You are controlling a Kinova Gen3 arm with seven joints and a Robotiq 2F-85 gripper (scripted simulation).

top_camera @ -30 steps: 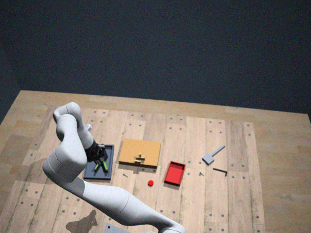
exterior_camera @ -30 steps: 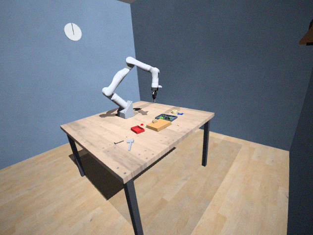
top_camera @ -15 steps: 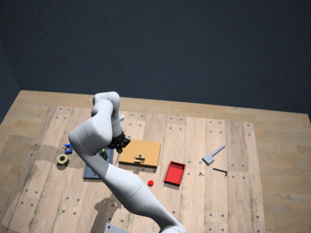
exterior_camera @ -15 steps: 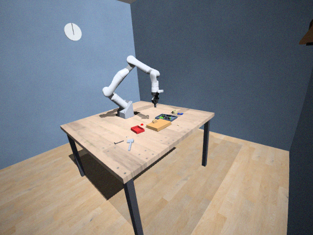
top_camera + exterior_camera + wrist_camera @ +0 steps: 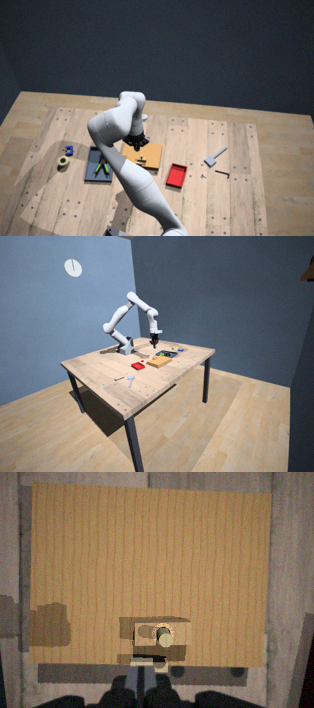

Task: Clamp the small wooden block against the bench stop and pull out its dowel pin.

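Note:
The bench board point(image 5: 153, 152) point(image 5: 160, 361) point(image 5: 150, 547) lies flat on the table. The small wooden block point(image 5: 182, 633) point(image 5: 143, 160) sits near its edge, with the dowel pin point(image 5: 165, 640) standing in its top. The bench stop point(image 5: 161, 668) point(image 5: 138, 163) is beside the block, partly behind the fingertips in the wrist view. A dark strip shows between them; I cannot tell whether it is a loose thing or shadow. The green-handled spring clamp point(image 5: 98, 169) lies in the blue tray point(image 5: 88, 175) point(image 5: 175, 355). My gripper point(image 5: 136, 149) point(image 5: 154, 347) point(image 5: 141, 684) is shut and empty, above the board.
A red tray point(image 5: 176, 176) point(image 5: 138, 366), a grey mallet point(image 5: 209, 161) point(image 5: 130, 377) and a black hex key point(image 5: 222, 172) lie to the right in the top view. A tape roll point(image 5: 59, 161) and a blue C-clamp point(image 5: 71, 150) lie left of the blue tray. A red round thing point(image 5: 142, 361) is near the board.

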